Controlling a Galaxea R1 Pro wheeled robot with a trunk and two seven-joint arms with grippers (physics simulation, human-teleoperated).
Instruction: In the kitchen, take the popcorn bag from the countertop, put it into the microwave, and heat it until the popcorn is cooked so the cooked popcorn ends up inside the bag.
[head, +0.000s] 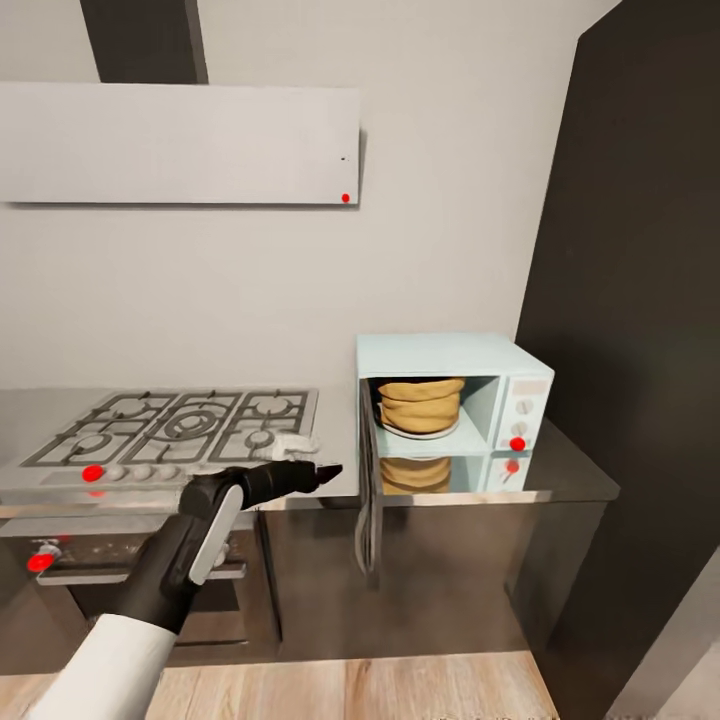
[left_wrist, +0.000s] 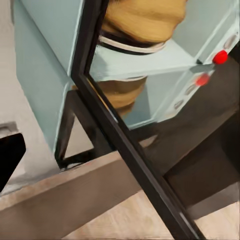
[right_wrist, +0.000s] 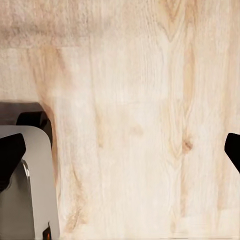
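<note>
The pale-blue microwave stands on the grey countertop with its dark-framed door swung wide open, seen edge-on. The mustard-tan popcorn bag sits inside on the white plate; the popcorn itself cannot be made out. A mirror image of bag and microwave shows in the shiny countertop below. My left gripper hovers just left of the open door at counter height, open and holding nothing. In the left wrist view the door crosses in front of the bag. My right gripper hangs open over the floor.
A gas hob lies left of the microwave, with an oven beneath and a white hood above. A tall dark cabinet rises right of the microwave. Pale wood floor runs along the counter front.
</note>
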